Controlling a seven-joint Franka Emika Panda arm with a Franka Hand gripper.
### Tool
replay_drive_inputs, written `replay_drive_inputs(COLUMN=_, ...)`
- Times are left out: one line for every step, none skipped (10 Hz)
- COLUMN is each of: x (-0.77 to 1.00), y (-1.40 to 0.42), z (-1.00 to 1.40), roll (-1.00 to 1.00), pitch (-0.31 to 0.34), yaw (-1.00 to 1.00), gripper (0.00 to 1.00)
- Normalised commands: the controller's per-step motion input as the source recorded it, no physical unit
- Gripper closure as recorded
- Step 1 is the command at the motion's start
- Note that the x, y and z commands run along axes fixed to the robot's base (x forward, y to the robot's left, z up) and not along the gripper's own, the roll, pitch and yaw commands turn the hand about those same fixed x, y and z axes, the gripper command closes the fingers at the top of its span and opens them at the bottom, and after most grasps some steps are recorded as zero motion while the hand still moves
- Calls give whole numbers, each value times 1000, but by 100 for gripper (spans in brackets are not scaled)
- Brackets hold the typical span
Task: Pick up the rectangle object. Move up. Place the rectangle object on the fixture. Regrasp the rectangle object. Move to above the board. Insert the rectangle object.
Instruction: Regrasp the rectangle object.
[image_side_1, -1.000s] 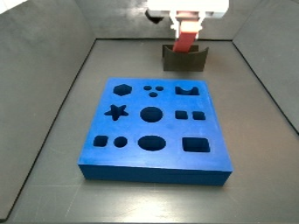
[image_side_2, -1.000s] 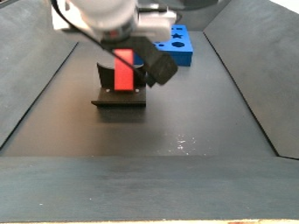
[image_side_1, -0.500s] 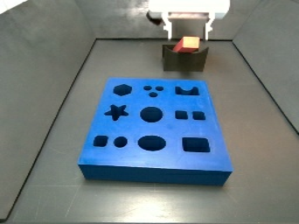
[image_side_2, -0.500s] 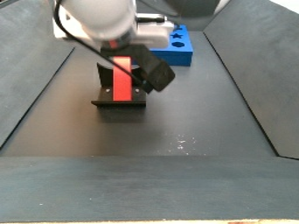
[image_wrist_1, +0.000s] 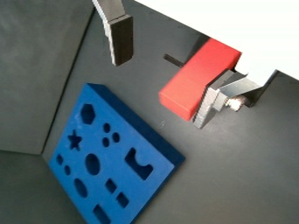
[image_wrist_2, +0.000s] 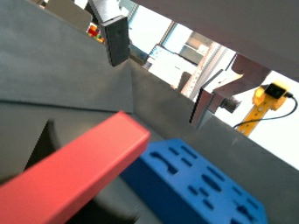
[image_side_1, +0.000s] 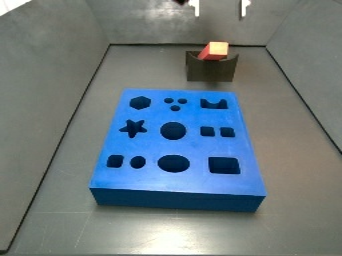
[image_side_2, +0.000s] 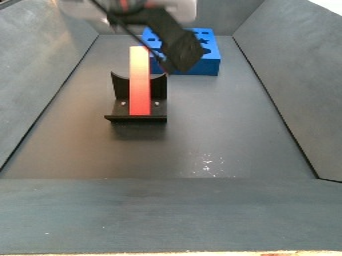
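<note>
We see the rectangle object (image_side_2: 139, 82) leaning upright in the fixture (image_side_2: 138, 105), free of our gripper (image_side_1: 219, 9), which hangs above it with fingers (image_wrist_1: 118, 37) spread and empty. The board (image_side_1: 177, 148) lies nearby, its holes unfilled.

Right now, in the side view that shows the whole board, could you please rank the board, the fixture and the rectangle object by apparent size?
1. Board, by far the largest.
2. Fixture.
3. Rectangle object, standing in the fixture; it looks smallest, partly foreshortened.
The claw is above, released.

Flat silver fingers (image_wrist_1: 117, 33) with dark pads
</note>
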Motion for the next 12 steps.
replay_drive_inputs(x=-32, y=11, z=435, roll=36, pitch=52, yaw=1, gripper=0)
replay_drive_inputs(x=-28, y=11, z=204, roll=33, pitch=56, yaw=-4, gripper=0)
replay_drive_inputs(x=161, y=-809, z=819, roll=1000, pitch=71, yaw=46, gripper=0)
replay_drive_inputs(x=149, y=-755, z=736, roll=1000, pitch=71, yaw=46, gripper=0)
replay_drive_inputs(x=68, y=-613, z=608, roll=1000, pitch=66, yaw=45, gripper=0)
replay_drive_inputs(x=24, y=-495, z=499, roll=1000, pitch=63, yaw=44, gripper=0)
replay_drive_inputs(x=-22, y=-250, z=237, roll=1000, pitch=59, yaw=43, gripper=0)
replay_drive_inputs(x=-31, y=-106, z=73, roll=1000, pitch=56, yaw=43, gripper=0)
replay_drive_inputs(x=-23, y=-61, z=37, roll=1000, pitch=55, yaw=42, gripper=0)
replay_drive_inputs(x=-27, y=-53, z=37, roll=1000, pitch=54, yaw=42, gripper=0)
replay_drive_inputs(x=-32, y=-42, z=36, roll=1000, pitch=50, yaw=41, gripper=0)
replay_drive_inputs(x=-33, y=-34, z=31, roll=1000, pitch=47, yaw=41, gripper=0)
